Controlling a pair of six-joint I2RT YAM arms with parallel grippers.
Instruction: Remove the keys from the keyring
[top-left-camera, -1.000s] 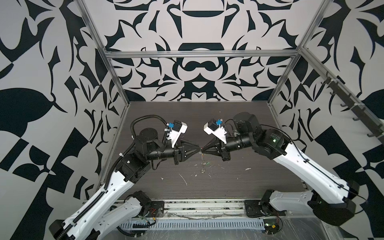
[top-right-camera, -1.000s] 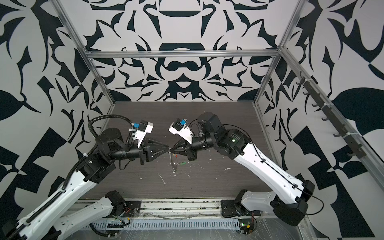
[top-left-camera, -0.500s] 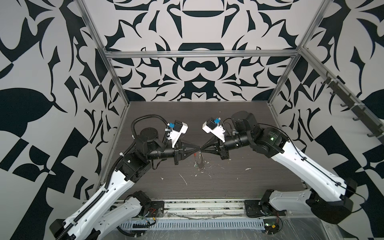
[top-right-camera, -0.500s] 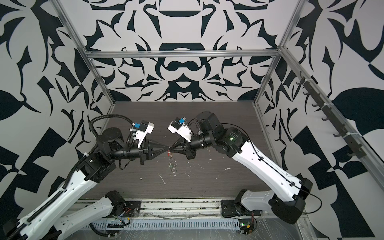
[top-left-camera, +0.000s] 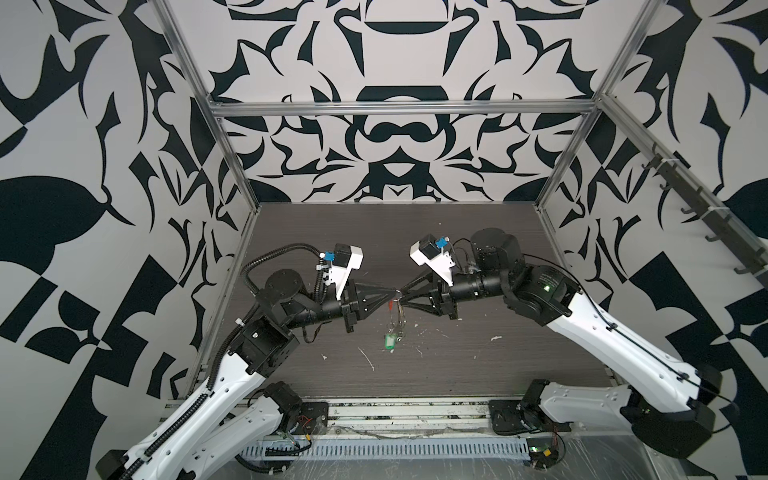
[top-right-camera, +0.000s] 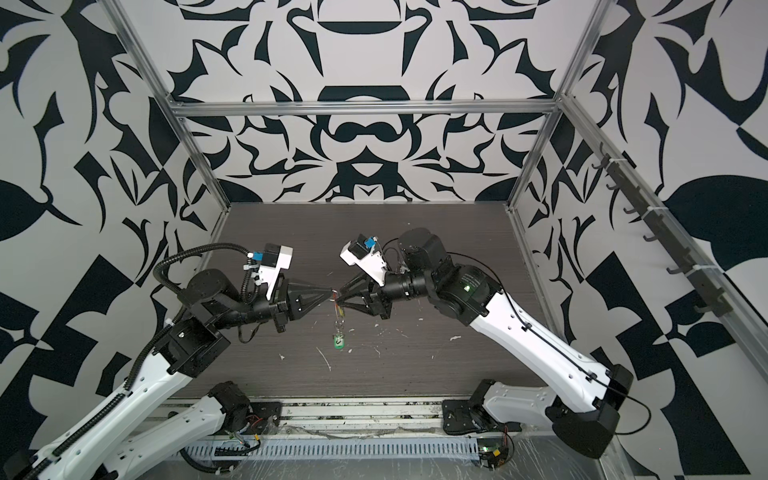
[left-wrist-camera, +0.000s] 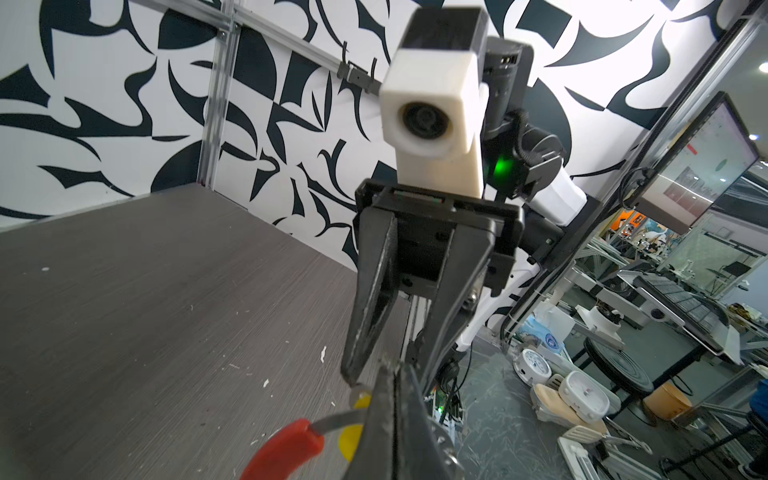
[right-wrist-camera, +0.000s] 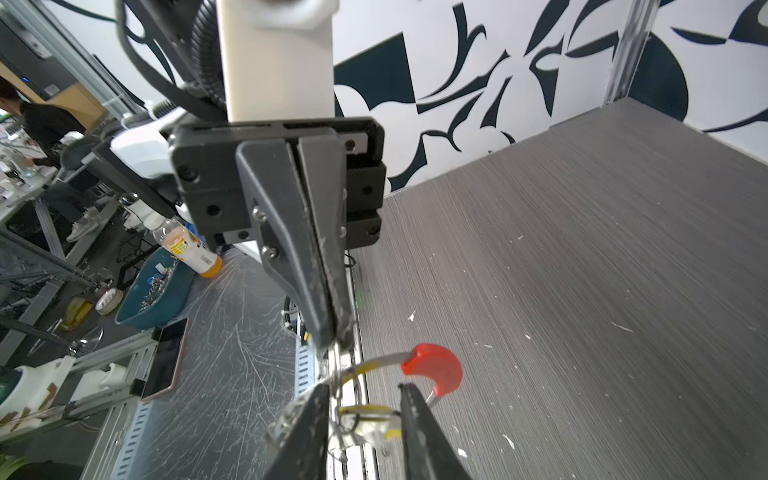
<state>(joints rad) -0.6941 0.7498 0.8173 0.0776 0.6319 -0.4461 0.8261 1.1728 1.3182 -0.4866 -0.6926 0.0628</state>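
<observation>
above the counter (top-left-camera: 457, 365), left end effector (top-left-camera: 394, 293) is clamped on the keyring (right-wrist-camera: 434, 368); right end effector (right-wrist-camera: 365, 397) stands parted around the yellow tag (right-wrist-camera: 368, 412); green tag (top-left-camera: 389, 341) dangles below.

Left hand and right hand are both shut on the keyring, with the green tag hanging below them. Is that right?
Not quite. The left hand is shut on the keyring, but the right hand is open, its jaws standing apart, as the right wrist view shows. The green tag does hang below them.
</observation>
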